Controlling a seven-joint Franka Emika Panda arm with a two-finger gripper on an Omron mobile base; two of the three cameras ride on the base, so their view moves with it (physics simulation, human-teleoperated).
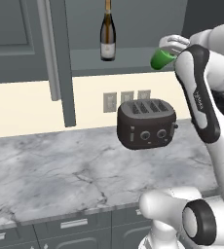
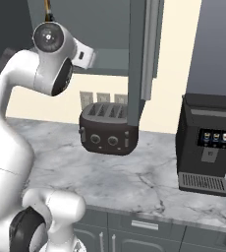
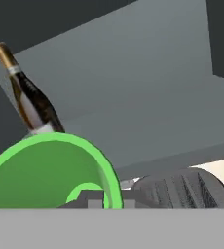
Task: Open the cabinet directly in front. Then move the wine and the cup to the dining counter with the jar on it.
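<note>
one green cup (image 1: pixel 161 59) is pinched in the hand (image 3: pixel 104 198), tilted on its side in the air in front of the open cabinet (image 1: pixel 60 58), above and to the right of the black toaster (image 1: pixel 146 123); in the hand view the cup's open mouth faces the camera, with the fingers closed on its rim; the wine (image 1: pixel 107 34) stands upright on the cabinet shelf, left of the cup and apart from it; the toaster sits on the marble counter (image 1: pixel 60 170); a coffee machine (image 2: pixel 204 142) stands further right
</note>
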